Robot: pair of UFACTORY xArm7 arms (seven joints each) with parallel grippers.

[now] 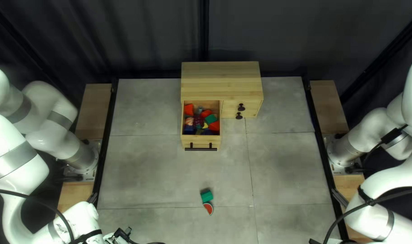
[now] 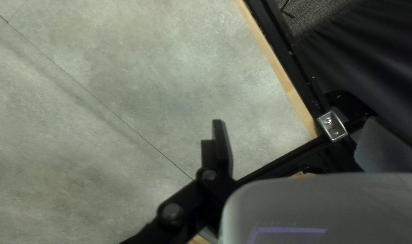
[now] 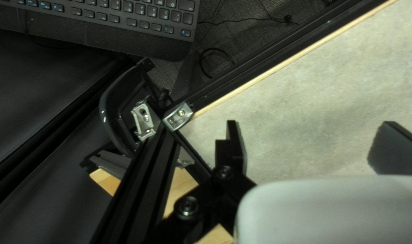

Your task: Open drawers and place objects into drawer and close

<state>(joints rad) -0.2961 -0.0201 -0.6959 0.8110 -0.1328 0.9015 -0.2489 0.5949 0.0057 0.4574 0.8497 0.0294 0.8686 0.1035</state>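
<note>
One wooden cabinet [image 1: 222, 81], far side of the tabletop [image 1: 170, 176], about midway across. One drawer [image 1: 200, 141] out at its left, bar handle [image 1: 200, 149] facing near; two dark knobs on the closed front to the right: upper knob [image 1: 241, 107], lower knob [image 1: 238, 116]. In the drawer, a jumble of coloured pieces [image 1: 199, 121], at least three red or orange; full tally unclear, they overlap. Loose on the tabletop, near side: two items, one green block [image 1: 207, 196] and one watermelon slice [image 1: 208, 208], slice just nearer than block, both outside the drawer. Two tools: left tool [image 1: 123, 234] at near left, right tool [image 1: 313, 241] at near right. Each has its two fingers spread, nothing between them. One keyboard [image 3: 124, 13] beyond the table edge, right wrist view.
</note>
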